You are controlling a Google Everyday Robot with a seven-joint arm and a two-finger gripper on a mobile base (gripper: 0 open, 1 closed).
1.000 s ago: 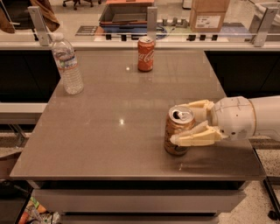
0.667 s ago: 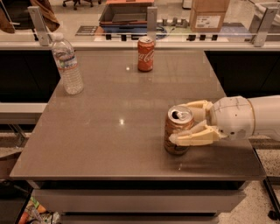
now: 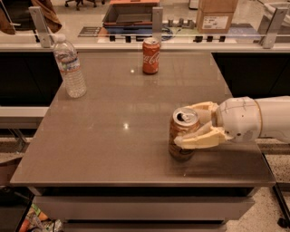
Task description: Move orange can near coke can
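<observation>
One drink can, the orange can [image 3: 183, 128], stands upright on the near right part of the worktop [image 3: 104, 145], close to its front edge, its silver top showing the open pull-tab hole; the tool [image 3: 182, 126] reaches in from the right on a white arm [image 3: 253, 120] and is clamped on this can, one pale finger [image 3: 199, 139] lying across the can's front side and the other [image 3: 204, 108] behind its rim, both touching it; the can's base rests on the worktop; a small bright reflection sits on the bare brown surface to the left of the can; farther back on the left side a clear plastic water bottle [image 3: 70, 68] with a white cap stands upright, well apart from the orange can; at the far edge, near the middle, the coke can [image 3: 151, 56] stands upright, red with white script, well apart from both the orange can and the bottle; beyond the worktop runs a pale ledge with upright posts, and behind it lie a dark tray [image 3: 129, 13] and a cardboard box [image 3: 217, 13].
</observation>
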